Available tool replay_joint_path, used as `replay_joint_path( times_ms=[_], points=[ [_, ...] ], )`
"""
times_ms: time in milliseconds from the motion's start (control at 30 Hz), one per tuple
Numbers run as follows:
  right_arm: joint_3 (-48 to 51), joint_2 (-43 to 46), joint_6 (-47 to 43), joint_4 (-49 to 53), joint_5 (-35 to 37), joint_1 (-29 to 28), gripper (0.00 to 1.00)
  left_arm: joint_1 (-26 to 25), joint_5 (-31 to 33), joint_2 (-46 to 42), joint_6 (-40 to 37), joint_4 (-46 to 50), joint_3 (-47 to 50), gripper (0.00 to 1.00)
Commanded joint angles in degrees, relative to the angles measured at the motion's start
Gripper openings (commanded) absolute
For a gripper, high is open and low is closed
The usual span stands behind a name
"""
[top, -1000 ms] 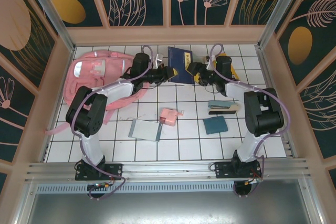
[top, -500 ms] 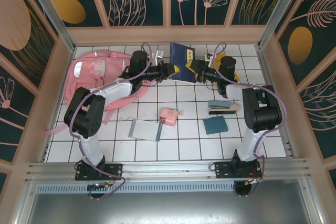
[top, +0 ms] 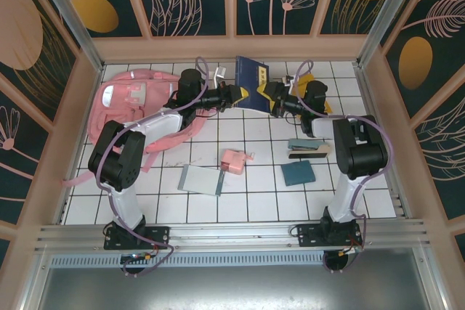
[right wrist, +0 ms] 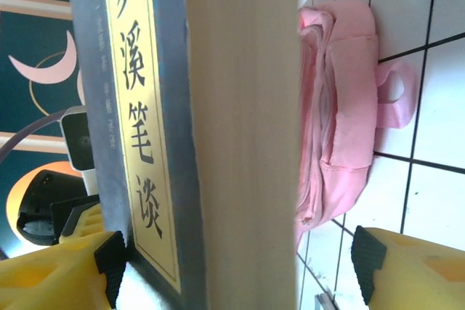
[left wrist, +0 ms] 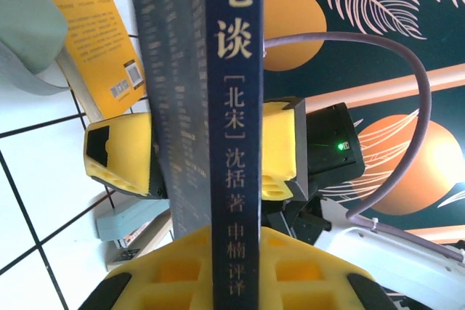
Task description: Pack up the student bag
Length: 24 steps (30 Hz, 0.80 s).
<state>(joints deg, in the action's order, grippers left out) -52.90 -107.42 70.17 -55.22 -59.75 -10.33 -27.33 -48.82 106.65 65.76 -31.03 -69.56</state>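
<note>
1. Top external view: nearest the arm bases, a grey flat folder [top: 201, 178] lies on the white tiled table [top: 254, 205], with a small pink pouch [top: 235, 160] just beside its far right corner.
2. To the right of these lies a teal booklet [top: 298, 173], and just beyond it a grey-green case [top: 309, 148].
3. Farther back, both arms reach inward and meet at a dark blue book [top: 251, 78], which is held cover up, lifted off the tiles and tilted.
4. The left gripper [top: 242, 95] is clenched on the book; in its own wrist view the spine with pale printed characters runs straight up from between its yellow fingers [left wrist: 182, 266].
5. The right gripper [top: 267, 94] straddles the book from the other side, released. In its wrist view one black pad [right wrist: 110, 260] sits at the cover, while the other pad [right wrist: 363, 259] stands clear of the page edge.
6. A yellow book [top: 324, 105] lies under the right arm near the far right.
7. The student bag [top: 134, 103] lies flat at the far left of the table, beneath the left arm, its straps trailing toward the near left.
</note>
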Motion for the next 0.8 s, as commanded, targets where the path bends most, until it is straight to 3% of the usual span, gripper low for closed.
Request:
replay_joint_path(
  times_ms=[0, 133, 333, 400, 467, 600, 767],
  points=[
    [0.08, -0.77, 4.31, -9.09, -2.3, -0.22, 0.79, 0.35, -1.98, -0.36, 0.24, -4.96, -1.67, 0.0],
    [0.7, -0.19, 6.14, -11.63, -2.72, 1.09, 0.6, 0.91, -1.64, 0.19, -3.03, -0.5, -1.5, 0.0],
    [0.37, 0.31, 5.42, -10.06, -3.44, 2.15, 0.22, 2.04, -0.85, 0.75, -8.79, 6.79, -1.83, 0.0],
    [-0.11, 0.52, 3.54, -7.17, -3.43, 2.12, 0.0, 2.19, -0.43, 1.03, -10.9, 9.5, -2.48, 0.0],
    [-0.8, 1.08, 0.65, -2.97, -2.96, 2.13, 0.0, 2.35, 0.35, 1.25, -13.18, 12.8, -3.57, 0.0],
    [-2.37, 2.61, -6.37, 6.71, -0.44, 1.85, 0.0, 3.34, 3.99, 1.78, -20.11, 23.72, -7.43, 0.31],
    [-3.75, 3.93, -12.3, 15.03, 3.92, 1.12, 0.0, 6.36, 17.93, 1.67, -29.57, 41.62, -13.77, 0.44]
  ],
)
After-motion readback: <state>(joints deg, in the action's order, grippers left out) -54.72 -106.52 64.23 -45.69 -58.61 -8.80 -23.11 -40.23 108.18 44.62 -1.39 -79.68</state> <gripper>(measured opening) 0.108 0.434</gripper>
